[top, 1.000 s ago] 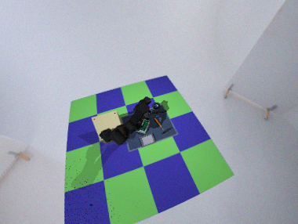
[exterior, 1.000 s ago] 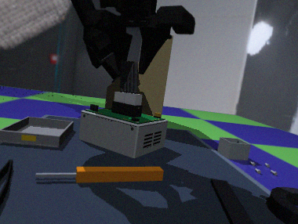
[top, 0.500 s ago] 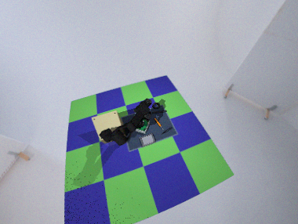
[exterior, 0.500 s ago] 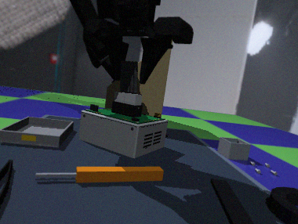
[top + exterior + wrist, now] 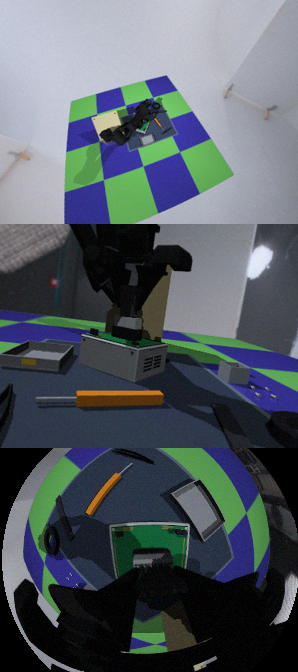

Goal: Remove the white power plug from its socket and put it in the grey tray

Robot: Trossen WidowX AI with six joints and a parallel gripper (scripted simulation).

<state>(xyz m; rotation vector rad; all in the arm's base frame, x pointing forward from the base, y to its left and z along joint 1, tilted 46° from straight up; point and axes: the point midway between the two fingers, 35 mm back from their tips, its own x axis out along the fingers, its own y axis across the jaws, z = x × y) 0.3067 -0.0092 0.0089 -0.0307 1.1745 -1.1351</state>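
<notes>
The white power plug (image 5: 131, 323) (image 5: 151, 558) sits at the black socket (image 5: 126, 333) on the green circuit board (image 5: 150, 341) (image 5: 124, 545) (image 5: 144, 126), which lies on a pale housing. My gripper (image 5: 129, 311) (image 5: 156, 571) is above the board, shut on the plug from above. The fingers cover the upper plug and its cables. How far the plug's base is inside the socket is hidden. The grey tray (image 5: 48, 363) (image 5: 198, 509) (image 5: 147, 139) stands apart from the housing, to its left in the exterior view, and is empty.
An orange screwdriver (image 5: 119, 399) (image 5: 103, 495) (image 5: 158, 122) lies beside the housing. A black bar (image 5: 232, 428) (image 5: 64, 519) and black ring (image 5: 285, 424) (image 5: 52, 540) lie farther over. A small grey box (image 5: 234, 375) stands near several screws. A cream panel (image 5: 107, 120) is near the arm.
</notes>
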